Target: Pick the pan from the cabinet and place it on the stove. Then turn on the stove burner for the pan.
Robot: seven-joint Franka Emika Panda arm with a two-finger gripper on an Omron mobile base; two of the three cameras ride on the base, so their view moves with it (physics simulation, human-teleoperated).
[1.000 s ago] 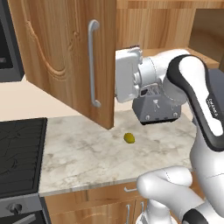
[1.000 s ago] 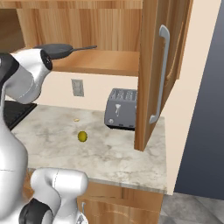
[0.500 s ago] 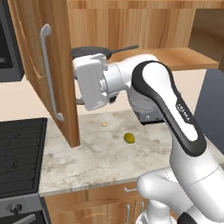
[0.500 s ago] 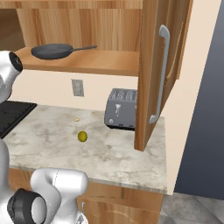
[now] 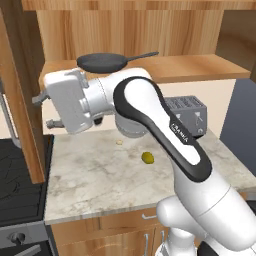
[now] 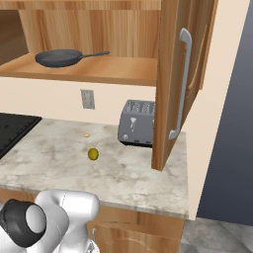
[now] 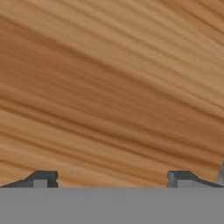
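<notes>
Inside the cabinet [image 6: 123, 69] the pan [image 6: 59, 57] lies flat — handle pointing right; tool [image 7: 112, 179] spread open, apparently against wood.

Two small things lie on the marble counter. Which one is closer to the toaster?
The olive-green round one is closer to the toaster. The pale crumb-like bit lies farther left, toward the stove.

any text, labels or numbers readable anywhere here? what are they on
Robot arm: a small dark line of lettering runs along the upper link, too small and blurred to read.
Toaster: light marks on its front panel, too small to read as words or signs.
Nothing else carries any text.
</notes>
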